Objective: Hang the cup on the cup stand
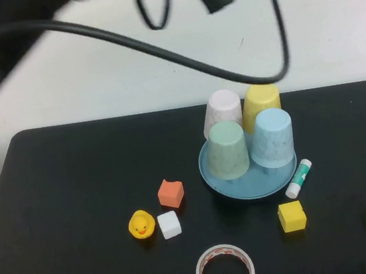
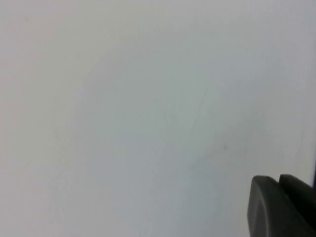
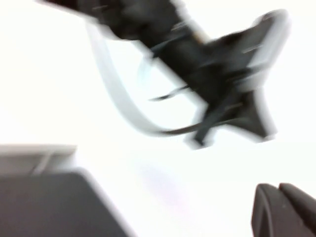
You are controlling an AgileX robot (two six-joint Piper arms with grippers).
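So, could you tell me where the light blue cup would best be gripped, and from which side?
Probably across the tapered wall of the light blue cup, from its right, front side. It sits upside down on the cup stand; the mint green cup and yellow cup crowd the other sides. Neither gripper is near: neither wrist view shows the cup.

No readable text, labels, brands or numbers appear anywhere; any print on the glue stick (image 1: 299,178) is too small to read.
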